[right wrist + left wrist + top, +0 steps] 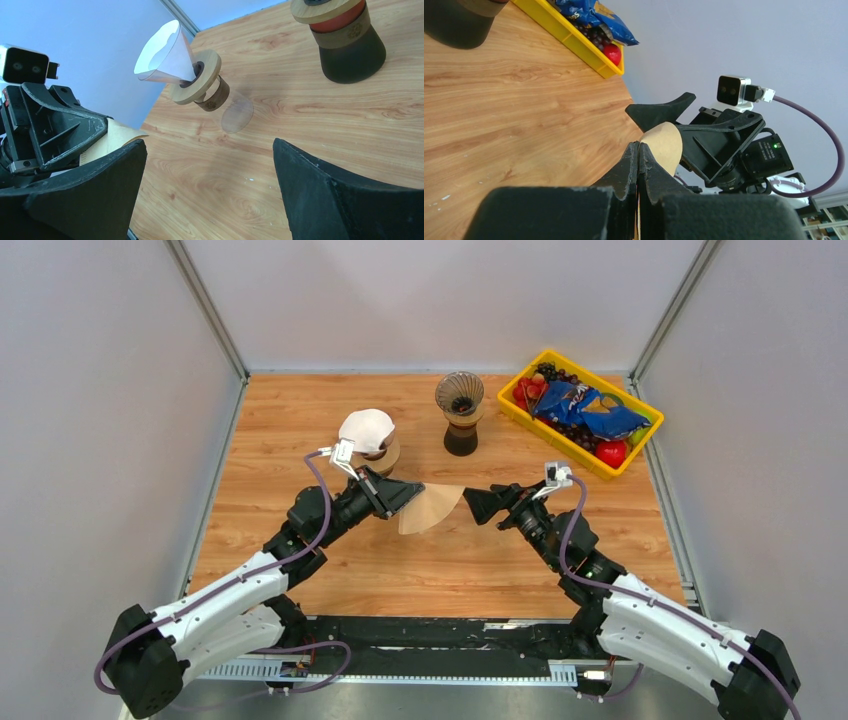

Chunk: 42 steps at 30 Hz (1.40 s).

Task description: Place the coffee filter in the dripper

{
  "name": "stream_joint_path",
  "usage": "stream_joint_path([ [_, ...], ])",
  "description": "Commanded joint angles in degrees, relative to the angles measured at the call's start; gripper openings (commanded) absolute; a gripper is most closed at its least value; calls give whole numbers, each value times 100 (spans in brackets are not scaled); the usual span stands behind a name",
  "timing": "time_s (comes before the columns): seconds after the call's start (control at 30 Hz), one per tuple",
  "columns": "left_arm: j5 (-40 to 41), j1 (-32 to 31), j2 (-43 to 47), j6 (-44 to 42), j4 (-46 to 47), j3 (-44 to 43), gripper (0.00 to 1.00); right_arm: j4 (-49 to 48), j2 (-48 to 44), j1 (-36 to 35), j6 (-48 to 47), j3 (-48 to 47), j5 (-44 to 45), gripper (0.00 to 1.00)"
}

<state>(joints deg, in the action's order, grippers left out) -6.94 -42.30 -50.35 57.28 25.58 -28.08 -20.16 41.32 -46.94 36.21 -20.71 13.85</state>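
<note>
My left gripper (412, 492) is shut on a flat tan paper coffee filter (432, 508) and holds it above the table's middle. In the left wrist view the filter (665, 146) sticks out past the closed fingertips (631, 155). My right gripper (478, 502) is open and empty, its tips just right of the filter's edge. In the right wrist view the filter (114, 137) shows beside my left finger (95, 180). The empty glass dripper (460, 395) sits on a dark carafe at the back centre, and the carafe (350, 50) also shows in the right wrist view.
A second dripper with a wooden collar (385, 452) holds a white filter (365, 428) at the back left, also in the right wrist view (167, 55). A yellow basket (522, 412) with fruit and a blue packet stands at the back right.
</note>
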Motion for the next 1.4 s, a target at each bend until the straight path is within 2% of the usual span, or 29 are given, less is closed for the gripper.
stream_joint_path([
  [0.0,18,-19,64,-76,190,-5,0,-75,-33,11,-121,-255,-128,100],
  [0.57,59,-23,-42,-95,198,-57,0,249,-253,17,-187,-397,-340,100],
  [1.37,-522,-18,-403,-209,565,-162,0,11,404,13,-154,-640,-889,100],
])
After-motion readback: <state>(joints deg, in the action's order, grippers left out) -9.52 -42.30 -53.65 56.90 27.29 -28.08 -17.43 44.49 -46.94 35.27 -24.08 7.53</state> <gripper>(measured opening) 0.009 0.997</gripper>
